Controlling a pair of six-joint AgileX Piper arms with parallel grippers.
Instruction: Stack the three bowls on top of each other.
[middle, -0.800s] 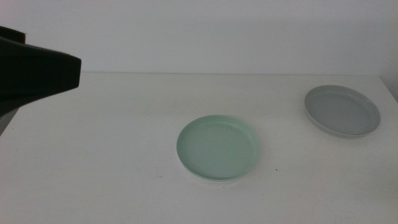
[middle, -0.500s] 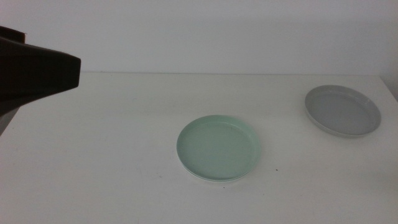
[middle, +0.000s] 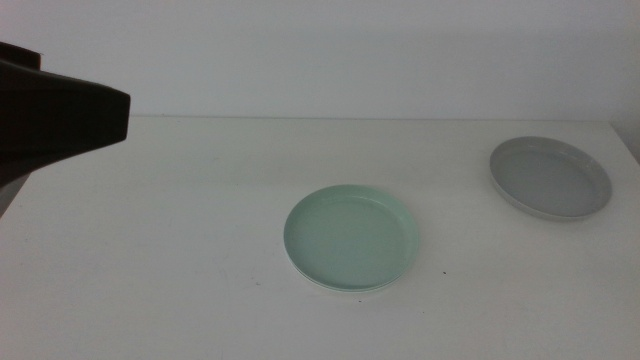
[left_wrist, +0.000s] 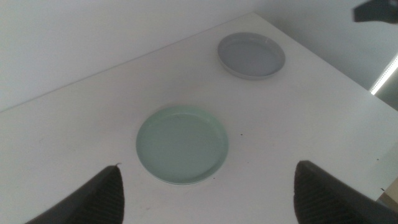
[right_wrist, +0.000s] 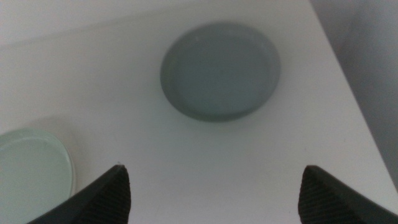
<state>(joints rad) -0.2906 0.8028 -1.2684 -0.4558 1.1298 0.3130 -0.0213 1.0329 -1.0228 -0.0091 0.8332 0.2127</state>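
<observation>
At table centre sits the mint green bowl (middle: 351, 238), the light grey bowl (middle: 551, 177) well apart toward 2 o'clock; no white bowl shows. Neither bowl has shifted over the last moments: stacking unstarted. Left end effector (left_wrist: 205, 193) and right end effector (right_wrist: 211, 193) both gape wide, empty.

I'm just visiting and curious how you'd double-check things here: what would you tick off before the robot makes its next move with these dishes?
1. Mint green bowl lies flat and free near the table's middle: ok.
2. Light grey bowl lies flat, apart from the green one, near the table's far right corner: ok.
3. White bowl located: not ok, it shows in no view, though the green bowl may rest on a pale rim.
4. Left gripper open and empty, left of the green bowl: ok.
5. Right gripper open and empty, clear of the grey bowl: ok.
6. Any stacking done: cannot tell.
</observation>
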